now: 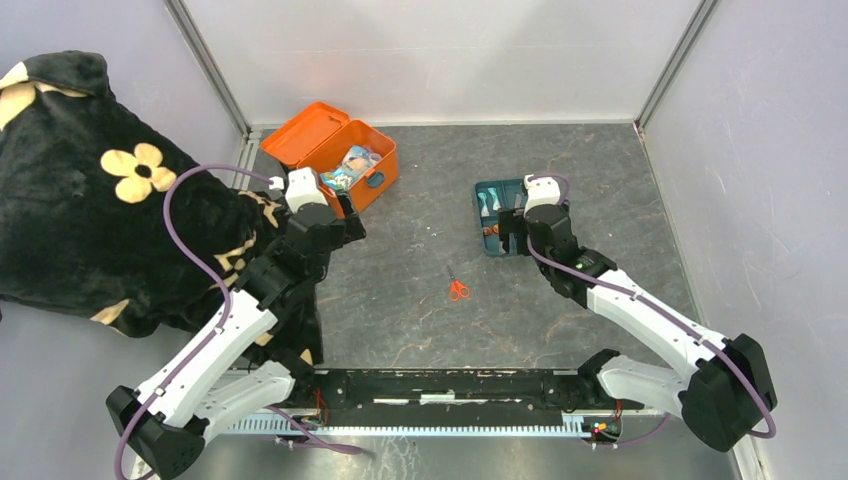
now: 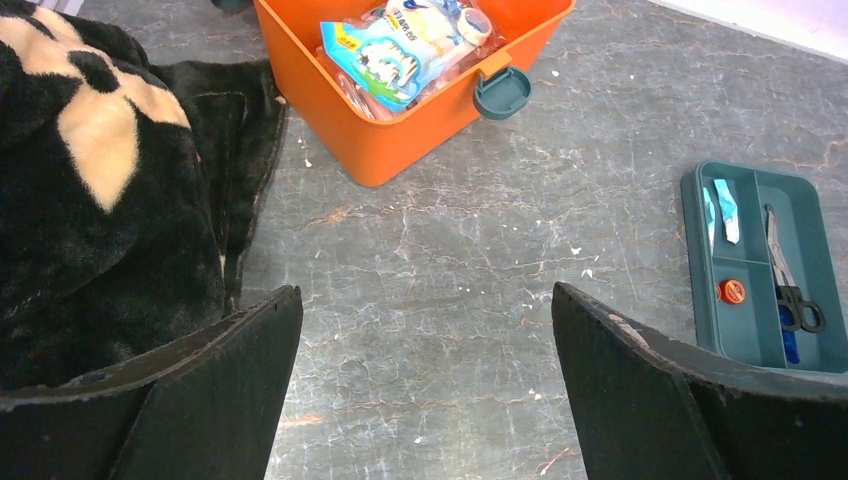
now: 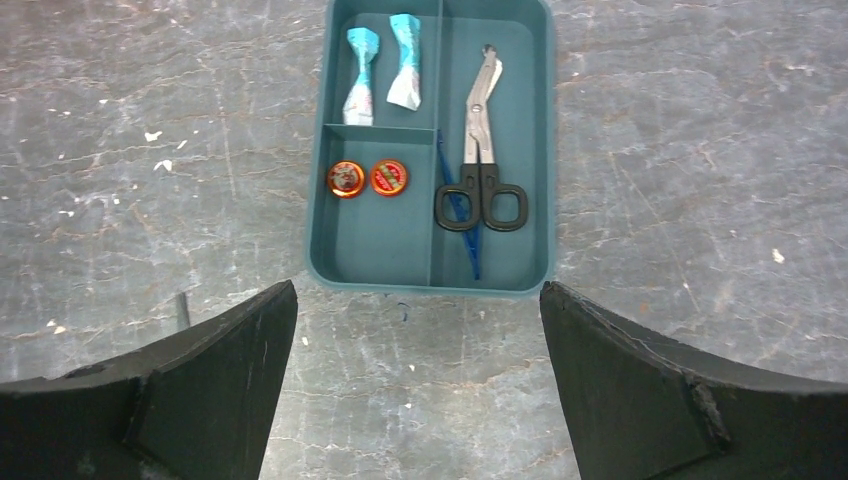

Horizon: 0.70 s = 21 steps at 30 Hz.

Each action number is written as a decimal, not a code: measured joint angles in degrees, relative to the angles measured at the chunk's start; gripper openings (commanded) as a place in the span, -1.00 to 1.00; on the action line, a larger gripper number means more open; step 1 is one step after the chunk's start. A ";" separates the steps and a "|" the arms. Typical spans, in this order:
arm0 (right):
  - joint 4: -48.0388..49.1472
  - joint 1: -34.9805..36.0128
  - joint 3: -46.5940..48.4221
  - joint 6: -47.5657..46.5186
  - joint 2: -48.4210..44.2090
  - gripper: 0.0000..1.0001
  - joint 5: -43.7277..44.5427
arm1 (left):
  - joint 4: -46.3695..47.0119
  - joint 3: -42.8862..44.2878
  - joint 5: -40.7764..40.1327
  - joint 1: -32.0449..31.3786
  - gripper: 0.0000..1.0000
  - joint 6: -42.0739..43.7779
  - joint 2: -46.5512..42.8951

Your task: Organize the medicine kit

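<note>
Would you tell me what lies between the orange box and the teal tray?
Only bare tabletop separates the orange box and the teal tray, as the left wrist view shows.

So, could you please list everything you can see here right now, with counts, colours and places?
medicine kit: one, orange, lid open, far left of table
packets: several, mostly blue-white, inside the medicine kit
tray: one, teal, right of centre
twisted packets: two, teal-white, tray's far-left compartment
round tins: two, orange, tray's near-left compartment
large scissors: one, silver, black handles, tray's right compartment
blue tool: one, partly under the large scissors
small scissors: one, orange, table centre
blanket: one, black with cream flowers, left edge
table: one, grey marbled, underneath everything
left gripper: one, black, open, near the medicine kit
right gripper: one, black, open, by the tray's near edge
</note>
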 measured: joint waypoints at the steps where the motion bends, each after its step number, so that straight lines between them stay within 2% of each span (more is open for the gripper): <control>1: 0.11 -0.09 0.00 0.15 0.22 0.96 -0.94 | 0.28 -0.22 0.02 0.00 1.00 0.00 -0.22; 5: 1.44 -0.13 0.00 0.83 1.01 0.96 -2.80 | 0.76 -0.83 0.04 0.00 1.00 0.00 -0.59; 7: 1.95 -0.13 0.02 1.03 1.73 0.90 -3.43 | 1.03 -1.03 0.04 0.00 1.00 0.00 -0.57; 12: 1.27 -0.13 0.70 1.33 4.37 0.95 -7.15 | 1.16 -1.33 0.02 0.00 1.00 0.00 0.17; 15: 1.07 -0.11 0.96 3.23 5.18 0.79 -8.79 | 1.14 -1.36 0.04 0.02 1.00 0.00 0.74; 21: -1.62 4.04 4.02 8.79 13.49 0.65 -9.90 | 1.14 -1.36 0.04 0.13 1.00 0.00 1.09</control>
